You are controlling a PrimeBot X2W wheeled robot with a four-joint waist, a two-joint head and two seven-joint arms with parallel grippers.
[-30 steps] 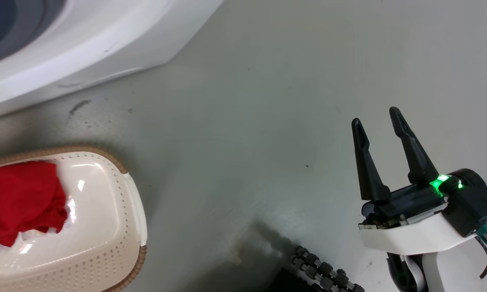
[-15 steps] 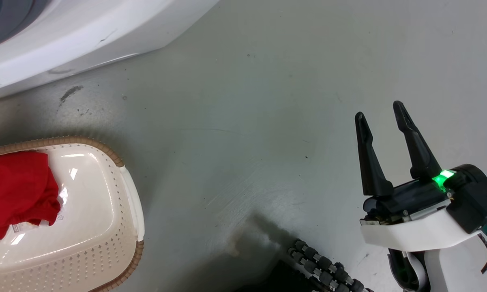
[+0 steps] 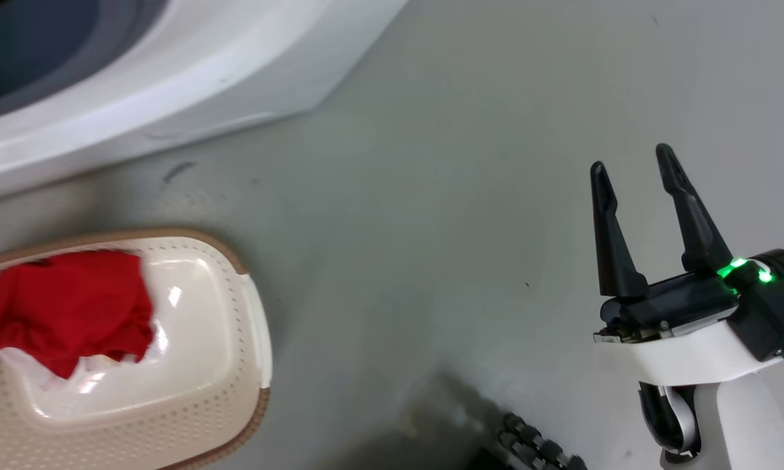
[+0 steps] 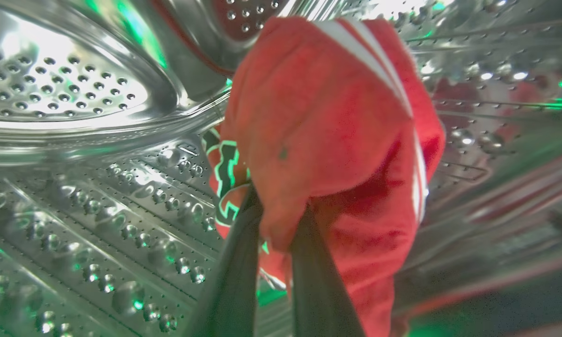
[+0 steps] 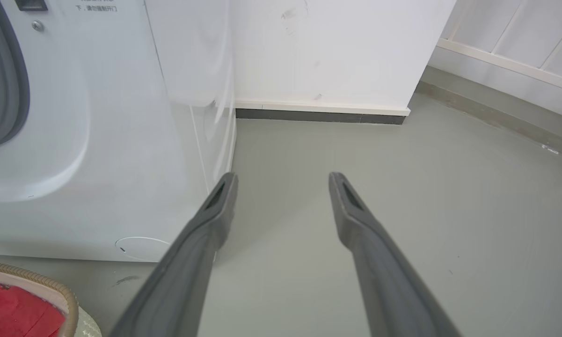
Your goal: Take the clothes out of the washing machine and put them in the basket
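Note:
Inside the perforated steel drum (image 4: 65, 89) of the washing machine (image 3: 189, 72), my left gripper (image 4: 276, 220) is shut on a red jersey (image 4: 332, 117) with white stripes and lettering, a fold of it pinched between the fingers. A second red garment (image 3: 65, 310) lies in the cream basket (image 3: 228, 385) on the floor at the lower left, also seen as a garment (image 5: 14, 316) in the basket (image 5: 51, 292) from the right wrist. My right gripper (image 3: 633, 163) hangs open and holds nothing over bare floor, well right of the basket; its fingers (image 5: 215, 206) point past the machine's front (image 5: 98, 140).
Grey floor (image 3: 431, 228) stretches between machine, basket and right arm. A white wall with a dark skirting (image 5: 318, 114) stands behind the machine. A black ribbed part of the robot's base (image 3: 535, 444) shows at the bottom edge.
The head view has shifted, so machine and basket sit further right and lower in the picture. The right gripper stays open in much the same pose.

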